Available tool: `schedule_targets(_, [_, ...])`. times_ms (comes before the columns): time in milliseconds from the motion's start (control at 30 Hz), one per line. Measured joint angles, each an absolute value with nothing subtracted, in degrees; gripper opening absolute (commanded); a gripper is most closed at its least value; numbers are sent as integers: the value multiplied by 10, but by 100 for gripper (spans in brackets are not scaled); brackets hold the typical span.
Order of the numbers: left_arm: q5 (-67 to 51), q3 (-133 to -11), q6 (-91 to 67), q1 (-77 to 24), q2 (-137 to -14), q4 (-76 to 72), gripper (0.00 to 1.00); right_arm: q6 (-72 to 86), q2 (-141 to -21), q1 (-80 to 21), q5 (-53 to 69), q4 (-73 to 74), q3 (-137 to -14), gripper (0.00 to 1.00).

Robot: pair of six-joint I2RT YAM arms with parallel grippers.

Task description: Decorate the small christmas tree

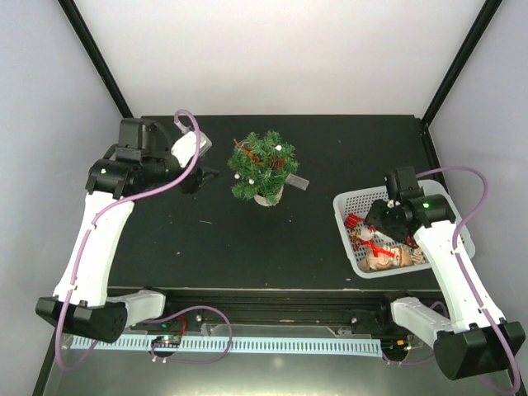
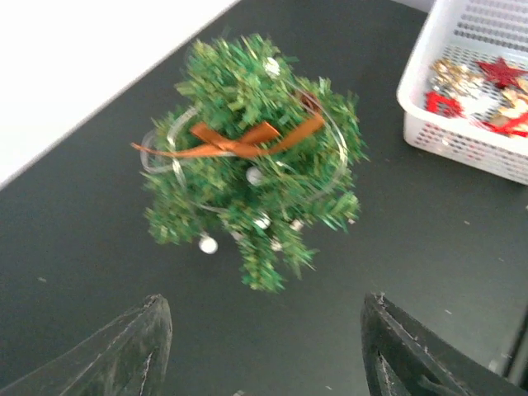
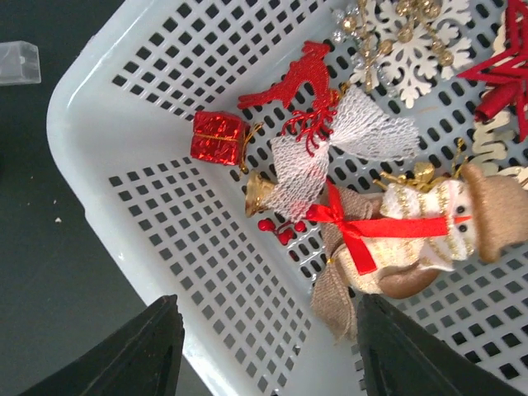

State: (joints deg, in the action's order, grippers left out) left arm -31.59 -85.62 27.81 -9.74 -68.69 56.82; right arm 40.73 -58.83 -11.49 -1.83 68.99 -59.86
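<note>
At the near right of the black surface [image 1: 190, 247], the right tool [image 3: 264, 351] hangs over a white perforated plastic basket [image 3: 107, 173], its fingers spread wide and holding nothing. Under it lie a burlap snowman figure with a red ribbon [image 3: 412, 235], a white mesh bow [image 3: 330, 153], a shiny red gift-box ornament [image 3: 216, 138] and a red glitter reindeer [image 3: 289, 82]. Farther left, the left tool [image 2: 264, 338] is also spread and empty, pointing at the small christmas tree [image 2: 256, 181] without touching it. This bushy dark-green tree stands upright in a white round pot near the middle of the surface, well apart from the basket. An orange ribbon bow [image 2: 235, 140] and small silver balls [image 2: 208, 244] sit in its branches.
</note>
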Motion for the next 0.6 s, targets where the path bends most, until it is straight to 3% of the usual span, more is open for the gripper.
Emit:
schedule_targets(200, [-325, -860, 287, -90, -722, 648, 82, 399, -589, -86, -11, 696, -608, 61])
schedule_targets(400, [-331, -861, 285, -78, -720, 659, 84, 411, -594, -86, 20, 695, -605, 59])
schedule_targets(600, [-339, -933, 258, -77, -776, 649, 79, 413, -600, -85, 36, 693, -610, 59])
